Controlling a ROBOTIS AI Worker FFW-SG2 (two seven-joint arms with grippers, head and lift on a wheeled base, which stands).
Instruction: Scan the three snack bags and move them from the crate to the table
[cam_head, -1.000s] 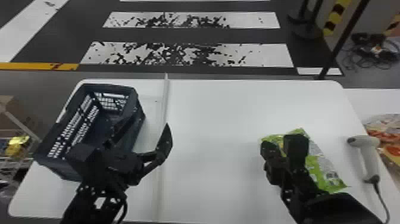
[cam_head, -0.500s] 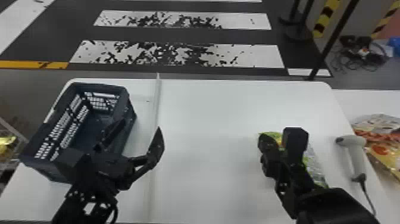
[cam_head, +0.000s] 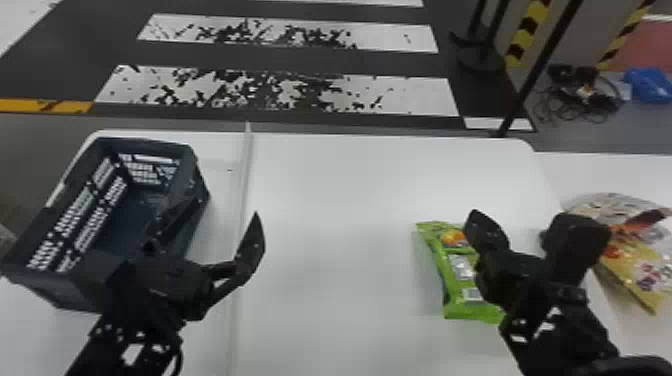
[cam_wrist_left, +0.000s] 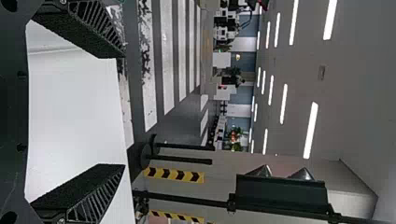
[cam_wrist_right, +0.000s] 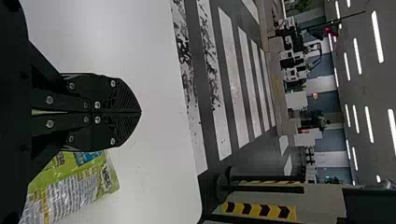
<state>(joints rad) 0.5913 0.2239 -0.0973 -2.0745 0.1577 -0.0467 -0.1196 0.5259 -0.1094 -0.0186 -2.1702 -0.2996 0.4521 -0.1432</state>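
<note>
The dark crate (cam_head: 55, 287) stands at the table's left. My left gripper (cam_head: 215, 227) is over the crate's right side, its fingers spread wide; in the left wrist view the left gripper (cam_wrist_left: 123, 112) has nothing between its fingers. A green snack bag (cam_head: 452, 295) lies flat on the right part of the table. My right gripper (cam_head: 481, 227) is above the bag's right edge and covers part of it. In the right wrist view the right gripper (cam_wrist_right: 140, 112) has its fingers pressed together, with the green snack bag (cam_wrist_right: 70, 186) beside it.
A second white table (cam_head: 620, 172) adjoins at the right, with colourful snack bags (cam_head: 640, 255) on it. A thin raised strip (cam_head: 242, 200) crosses the main table (cam_head: 325, 240) beside the crate. A black post (cam_head: 530, 82) stands behind the table's far right corner.
The right arm has swung to the right and turned, now over where the scanner stood, uncovering more of the green bag's left side. The left gripper holds its pose over the crate.
</note>
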